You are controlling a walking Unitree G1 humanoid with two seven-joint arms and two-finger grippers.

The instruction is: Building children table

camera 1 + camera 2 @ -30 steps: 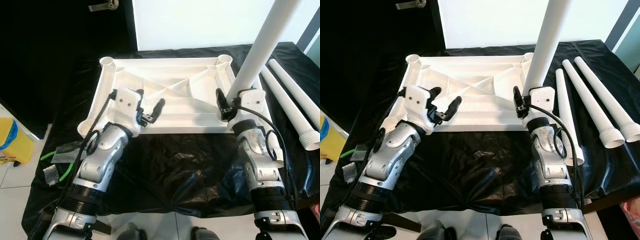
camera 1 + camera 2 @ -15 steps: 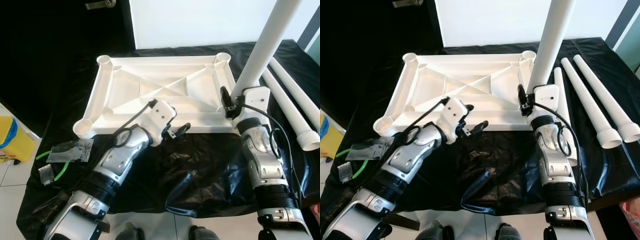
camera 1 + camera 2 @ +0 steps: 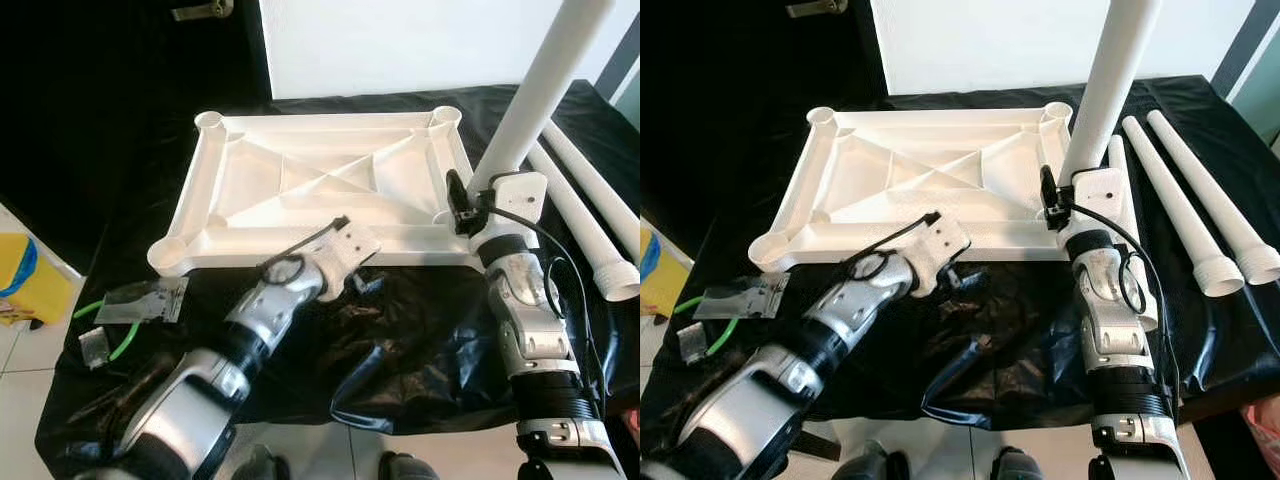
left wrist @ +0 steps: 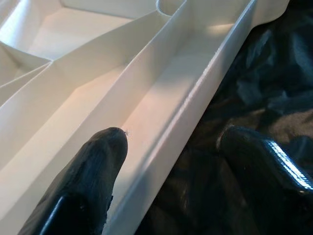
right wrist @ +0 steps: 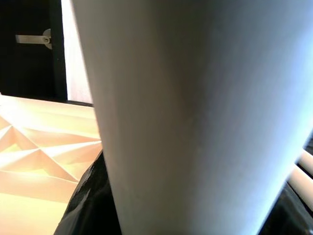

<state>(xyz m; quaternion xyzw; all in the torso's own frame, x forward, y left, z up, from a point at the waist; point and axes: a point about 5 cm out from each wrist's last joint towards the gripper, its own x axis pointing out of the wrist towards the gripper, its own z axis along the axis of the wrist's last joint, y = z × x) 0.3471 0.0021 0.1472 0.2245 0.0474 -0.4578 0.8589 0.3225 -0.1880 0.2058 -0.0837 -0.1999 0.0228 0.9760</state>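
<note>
Tabletop (image 3: 320, 185), white plastic and turned upside down so its ribs show, lies on the black sheet (image 3: 400, 340) in the middle of the scene, with a round socket at each corner. From its centre, the right gripper (image 3: 470, 195) is at about 3 o'clock, at the right edge near the front right corner. It is closed around a long white leg tube (image 3: 535, 85) that stands tilted, rising toward 1 o'clock and out of the picture. In the right wrist view the tube (image 5: 195, 112) is very close to the camera, and a black finger (image 5: 90, 196) appears beside it.

The left gripper (image 4: 168, 156) is at about 6 o'clock, at the front rim of the tabletop. Its fingers are spread apart and hold nothing; in the left wrist view one finger (image 4: 88, 171) is over the inner channel of the rim and the other is over the black sheet (the rim wall passes between them).

Three more white tubes (image 3: 1200, 215) lie side by side on the sheet at 3 o'clock, beyond the right arm. At 8 o'clock, near the front left corner socket, lie a small clear plastic bag (image 3: 140, 300) and a green cable (image 3: 115, 340).
</note>
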